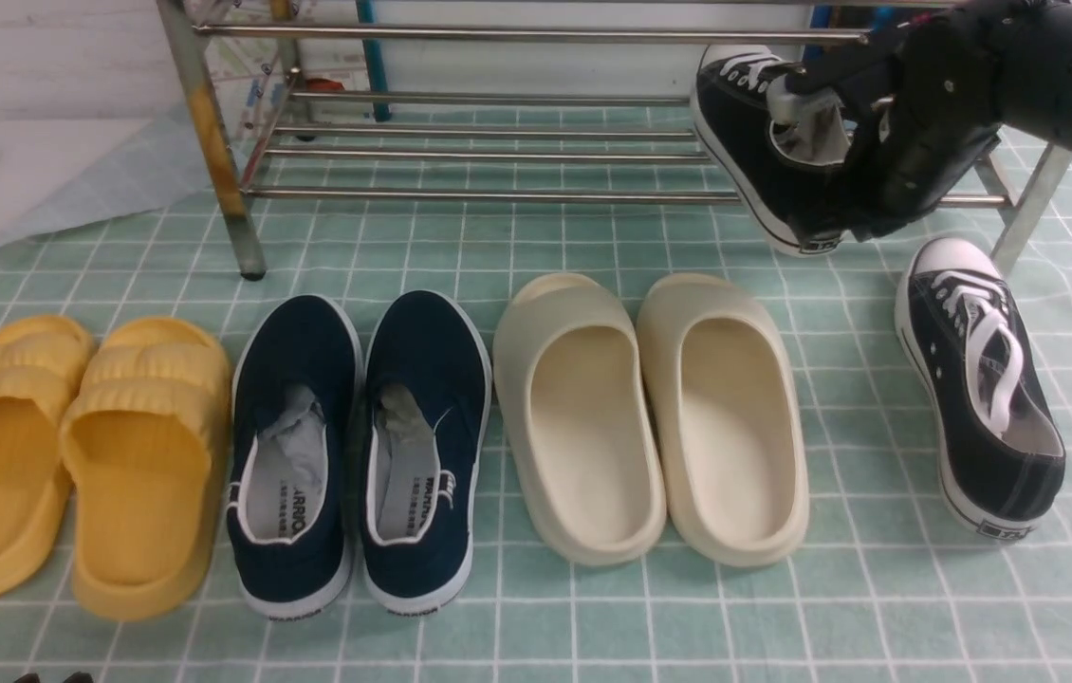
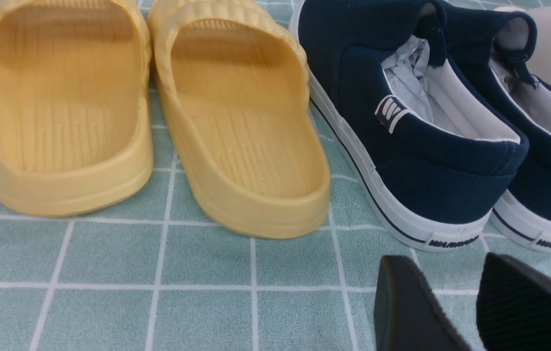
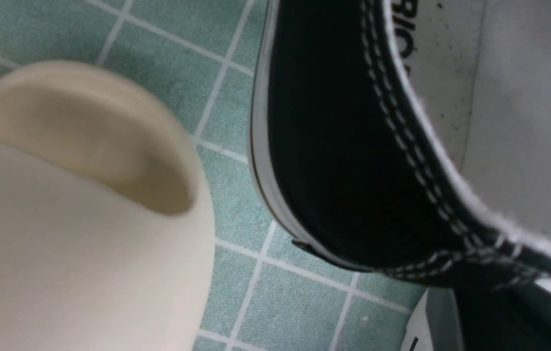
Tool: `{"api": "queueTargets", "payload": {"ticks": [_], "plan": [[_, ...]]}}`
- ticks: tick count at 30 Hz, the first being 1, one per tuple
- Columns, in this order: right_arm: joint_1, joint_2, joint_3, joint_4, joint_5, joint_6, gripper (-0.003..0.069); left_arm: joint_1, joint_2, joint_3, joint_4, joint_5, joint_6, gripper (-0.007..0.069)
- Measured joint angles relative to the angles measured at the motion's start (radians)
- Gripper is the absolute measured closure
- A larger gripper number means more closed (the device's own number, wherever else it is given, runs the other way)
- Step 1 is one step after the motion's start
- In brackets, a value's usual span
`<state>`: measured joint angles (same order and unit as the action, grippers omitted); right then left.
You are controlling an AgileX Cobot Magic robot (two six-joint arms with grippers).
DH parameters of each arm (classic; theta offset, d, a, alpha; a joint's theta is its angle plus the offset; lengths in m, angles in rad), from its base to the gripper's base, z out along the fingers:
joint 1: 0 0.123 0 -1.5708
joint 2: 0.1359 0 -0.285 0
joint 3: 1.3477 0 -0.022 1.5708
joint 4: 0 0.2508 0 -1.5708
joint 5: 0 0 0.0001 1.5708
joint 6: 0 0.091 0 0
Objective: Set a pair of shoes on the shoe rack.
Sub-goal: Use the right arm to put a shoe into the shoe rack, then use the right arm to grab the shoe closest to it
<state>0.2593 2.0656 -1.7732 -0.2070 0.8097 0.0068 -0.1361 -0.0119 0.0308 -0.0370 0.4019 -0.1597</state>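
Note:
One black lace-up sneaker hangs tilted at the right end of the steel shoe rack, toe up near the top bar and heel low in front of the lower shelf. My right gripper is shut on its heel collar. The right wrist view shows its black side and grey lining close up. The second sneaker lies on the mat to the right, below the rack. My left gripper is open and empty, low over the mat behind the navy slip-ons.
In a row on the green checked mat lie yellow slides, navy slip-ons and cream slides. The rack's stained left leg stands behind the yellow slides, its right leg by the second sneaker.

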Motion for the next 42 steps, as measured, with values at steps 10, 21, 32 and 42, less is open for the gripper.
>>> {"api": "queueTargets", "payload": {"ticks": [10, 21, 32, 42], "plan": [[0.001, -0.098, 0.001, 0.029, 0.024, -0.015, 0.0661, 0.000, 0.000, 0.000, 0.000, 0.000, 0.000, 0.0386], [-0.009, -0.169, 0.003, 0.057, 0.417, 0.075, 0.0491, 0.000, 0.000, 0.000, 0.000, 0.000, 0.000, 0.0386], [-0.093, -0.190, 0.312, 0.090, 0.355, 0.117, 0.0095, 0.000, 0.000, 0.000, 0.000, 0.000, 0.000, 0.0386], [-0.101, -0.125, 0.382, 0.155, 0.190, 0.116, 0.0325, 0.000, 0.000, 0.000, 0.000, 0.000, 0.000, 0.0386]]}}
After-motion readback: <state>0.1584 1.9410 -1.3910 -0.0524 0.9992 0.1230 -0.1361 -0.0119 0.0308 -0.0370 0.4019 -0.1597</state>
